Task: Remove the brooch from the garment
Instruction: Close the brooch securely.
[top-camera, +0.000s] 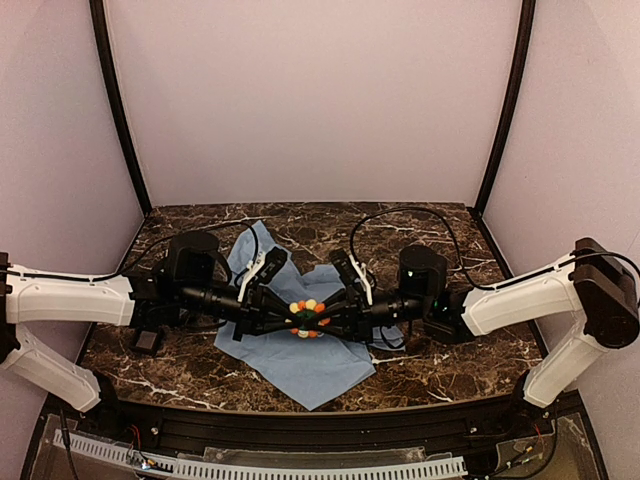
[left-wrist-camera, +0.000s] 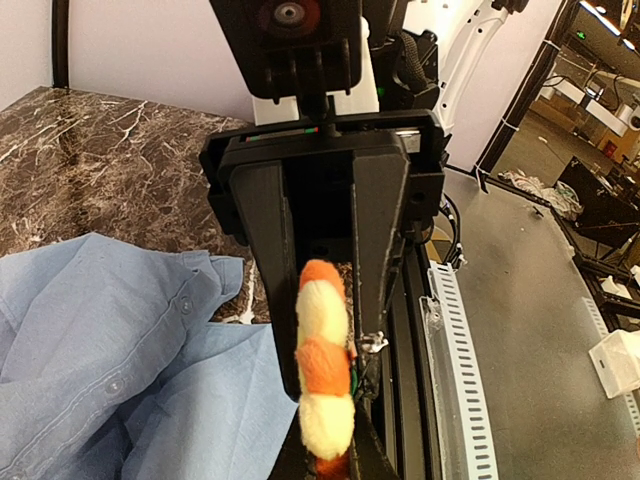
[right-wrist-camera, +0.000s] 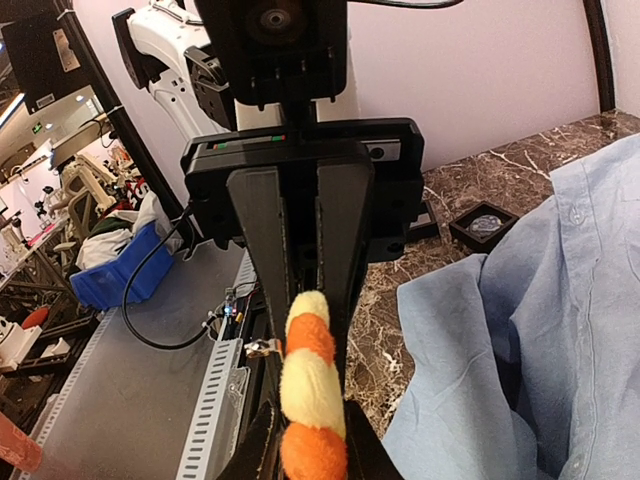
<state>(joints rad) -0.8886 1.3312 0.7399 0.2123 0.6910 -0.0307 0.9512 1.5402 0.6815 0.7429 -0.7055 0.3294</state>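
Note:
The brooch (top-camera: 308, 318), a ring of orange and yellow felt petals, hangs between the two arms above the light blue garment (top-camera: 300, 365). My left gripper (top-camera: 295, 320) comes at it from the left and my right gripper (top-camera: 322, 318) from the right, tips meeting. Seen edge-on in the left wrist view, the brooch (left-wrist-camera: 325, 370) sits between my left gripper's (left-wrist-camera: 335, 465) fingertips, which are shut on it. The right wrist view shows the brooch (right-wrist-camera: 312, 385) pinched by my right gripper (right-wrist-camera: 312, 460) too. A silver pin clasp (left-wrist-camera: 372, 342) juts from its back. The garment (left-wrist-camera: 110, 350) (right-wrist-camera: 540, 330) lies beside and below.
The marble table (top-camera: 450, 350) carries a small black square tray (right-wrist-camera: 485, 225) near the shirt and a black pad (top-camera: 150, 340) at the left. A white slotted cable duct (top-camera: 300, 468) runs along the front edge. Black frame posts (top-camera: 115, 110) stand at the back corners.

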